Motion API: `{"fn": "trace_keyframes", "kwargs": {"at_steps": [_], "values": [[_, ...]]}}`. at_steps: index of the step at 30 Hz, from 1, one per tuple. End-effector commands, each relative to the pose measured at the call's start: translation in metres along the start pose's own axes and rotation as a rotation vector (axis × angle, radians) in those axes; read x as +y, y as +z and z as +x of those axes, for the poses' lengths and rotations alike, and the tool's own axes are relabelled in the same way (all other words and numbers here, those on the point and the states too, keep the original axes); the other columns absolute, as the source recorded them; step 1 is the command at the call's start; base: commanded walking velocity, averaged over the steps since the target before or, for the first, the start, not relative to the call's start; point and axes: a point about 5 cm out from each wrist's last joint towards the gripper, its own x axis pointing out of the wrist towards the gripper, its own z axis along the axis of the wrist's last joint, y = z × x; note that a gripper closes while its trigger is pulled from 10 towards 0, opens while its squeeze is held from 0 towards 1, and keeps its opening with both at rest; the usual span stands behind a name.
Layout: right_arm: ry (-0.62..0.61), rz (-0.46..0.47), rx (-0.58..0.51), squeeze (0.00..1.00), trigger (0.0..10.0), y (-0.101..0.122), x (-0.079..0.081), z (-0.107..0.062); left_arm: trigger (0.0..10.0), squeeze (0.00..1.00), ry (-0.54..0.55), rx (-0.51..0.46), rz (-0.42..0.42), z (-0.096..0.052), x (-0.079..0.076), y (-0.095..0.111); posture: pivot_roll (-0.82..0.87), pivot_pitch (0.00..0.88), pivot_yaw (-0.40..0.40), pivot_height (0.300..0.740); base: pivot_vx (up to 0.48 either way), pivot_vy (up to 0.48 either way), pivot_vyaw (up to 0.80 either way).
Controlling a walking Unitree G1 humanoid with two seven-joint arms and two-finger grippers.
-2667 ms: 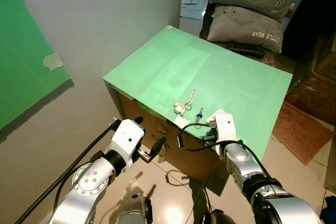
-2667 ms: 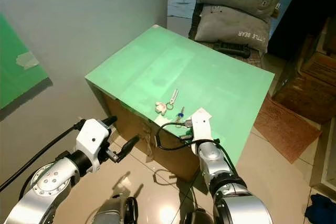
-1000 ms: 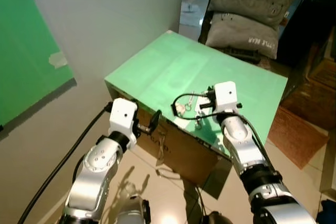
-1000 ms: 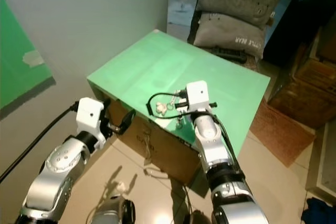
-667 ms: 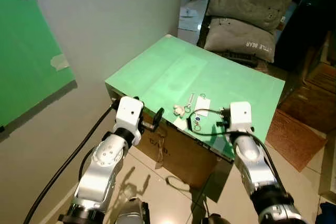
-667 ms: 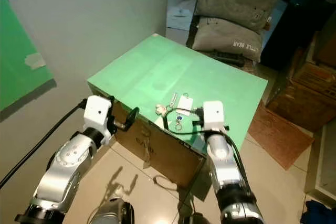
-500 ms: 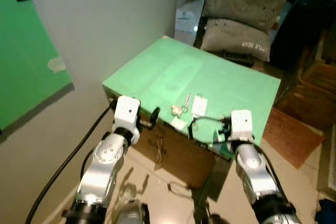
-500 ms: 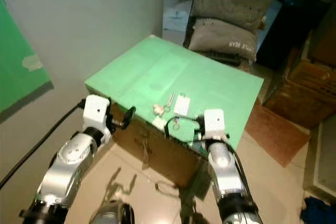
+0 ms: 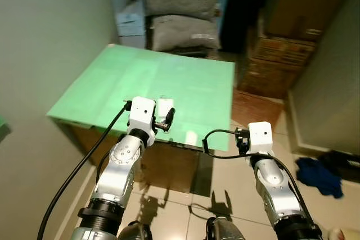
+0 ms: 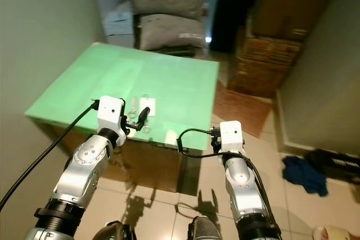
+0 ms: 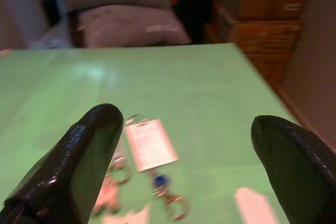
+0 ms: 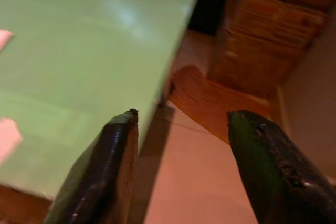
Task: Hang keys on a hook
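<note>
The keys (image 11: 157,177) lie flat on the green table top (image 9: 112,77) near its front edge: a white tag (image 11: 149,142), a blue fob and a metal ring. My left gripper (image 11: 184,129) hovers open well above and in front of them, holding nothing. My right gripper (image 12: 181,116) is open and empty, past the table's right front corner and over the floor; its wrist (image 9: 260,136) sits low on the right.
Grey pillows (image 9: 180,9) are stacked behind the table. Cardboard boxes (image 9: 281,54) and a brown mat (image 9: 253,108) lie to the right, with a blue cloth (image 9: 320,172) on the tiled floor. A wall runs along the left. A paper scrap (image 11: 254,203) lies near the keys.
The whole view has swung to the right. My left gripper has come from the table's front left edge to over the keys. My right gripper now sits off the table's right corner.
</note>
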Motion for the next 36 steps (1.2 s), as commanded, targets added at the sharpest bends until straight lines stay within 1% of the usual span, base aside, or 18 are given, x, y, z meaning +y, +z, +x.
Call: {"fn": "trace_keyframes", "kwargs": {"at_steps": [1, 2, 3, 4, 5, 6, 9, 15, 19, 21, 24, 26, 27, 28, 31, 33, 36], "values": [[0.020, -0.012, -0.006, 1.00, 10.0, 0.003, 0.003, -0.001, 10.0, 0.00, 0.021, -0.009, 0.017, 0.000, 0.003, -0.001, 0.00, 0.087, 0.037, 0.695, 0.480, 0.000, 0.00], [0.021, -0.014, -0.004, 1.00, 10.0, 0.004, 0.003, -0.001, 10.0, 0.00, 0.022, -0.011, 0.016, 0.000, 0.003, -0.001, 0.00, 0.087, 0.037, 0.695, 0.480, 0.000, 0.00], [0.022, -0.015, -0.005, 0.58, 10.0, 0.004, 0.003, -0.001, 10.0, 0.00, 0.023, -0.012, 0.026, 0.000, 0.003, -0.001, 0.00, 0.088, 0.036, 0.695, 0.480, 0.000, 0.00], [0.024, -0.019, -0.006, 0.23, 10.0, 0.004, 0.004, -0.002, 10.0, 0.00, 0.022, -0.013, 0.044, 0.000, 0.004, -0.001, 0.00, 0.088, 0.036, 0.695, 0.480, 0.000, 0.00], [0.034, -0.021, -0.009, 0.00, 10.0, 0.005, 0.006, -0.002, 10.0, 0.00, 0.018, -0.016, 0.049, -0.001, 0.004, -0.001, 0.01, 0.089, 0.037, 0.695, 0.480, 0.000, 0.00], [0.045, -0.028, -0.012, 0.00, 10.0, 0.006, 0.009, -0.002, 10.0, 0.00, 0.011, -0.023, 0.051, -0.001, 0.003, 0.000, 0.01, 0.089, 0.038, 0.695, 0.480, 0.000, 0.00], [0.051, -0.028, -0.013, 0.00, 10.0, 0.006, 0.012, -0.002, 10.0, 0.00, 0.012, -0.037, 0.065, -0.002, 0.004, 0.002, 0.02, 0.089, 0.037, 0.695, 0.480, 0.000, 0.00], [0.057, -0.027, -0.012, 0.00, 10.0, 0.006, 0.013, -0.001, 10.0, 0.00, 0.007, -0.046, 0.065, -0.002, 0.005, 0.003, 0.02, 0.083, 0.037, 0.695, 0.480, 0.000, 0.00], [0.057, -0.030, -0.004, 0.00, 10.0, 0.006, 0.013, 0.000, 10.0, 0.00, -0.024, -0.057, 0.088, -0.003, 0.002, 0.004, 0.02, 0.077, 0.038, 0.695, 0.480, 0.000, 0.00], [0.054, -0.024, -0.001, 0.00, 10.0, 0.006, 0.013, -0.001, 10.0, 0.00, -0.035, -0.061, 0.091, -0.003, 0.000, 0.004, 0.02, 0.076, 0.038, 0.695, 0.480, 0.000, -0.61], [0.053, -0.017, 0.003, 0.00, 10.0, 0.004, 0.012, -0.001, 10.0, 0.00, -0.021, -0.049, 0.094, -0.002, 0.003, 0.003, 0.02, 0.075, 0.039, 0.695, 0.480, 0.000, -0.56], [0.058, -0.012, -0.002, 0.00, 10.0, 0.003, 0.013, -0.002, 10.0, 0.00, 0.018, -0.021, 0.117, 0.000, 0.009, 0.002, 0.02, 0.076, 0.040, 0.690, 0.000, 0.000, -0.25], [0.060, -0.012, -0.007, 0.00, 10.0, 0.004, 0.013, -0.002, 10.0, 0.00, 0.027, -0.018, 0.121, 0.001, 0.011, 0.002, 0.02, 0.076, 0.040, 0.685, 0.000, 0.000, 0.00], [0.058, -0.010, -0.011, 0.00, 10.0, 0.004, 0.014, -0.003, 10.0, 0.00, 0.045, -0.019, 0.129, 0.004, 0.015, 0.004, 0.02, 0.080, 0.043, 0.685, 0.000, 0.000, 0.00], [0.058, -0.006, -0.013, 0.00, 10.0, 0.005, 0.015, -0.003, 10.0, 0.00, 0.049, -0.014, 0.158, 0.009, 0.019, 0.007, 0.02, 0.088, 0.046, 0.685, 0.000, 0.000, 0.00], [0.058, -0.005, -0.015, 0.00, 10.0, 0.005, 0.015, -0.004, 10.0, 0.00, 0.048, -0.011, 0.161, 0.011, 0.019, 0.007, 0.02, 0.090, 0.047, 0.685, 0.000, 0.000, 0.00], [0.063, 0.006, -0.027, 0.00, 10.0, 0.006, 0.018, -0.007, 10.0, 0.00, 0.022, -0.003, 0.181, 0.022, 0.019, 0.012, 0.00, 0.112, 0.056, 0.685, 0.000, 0.000, 0.00]]}}
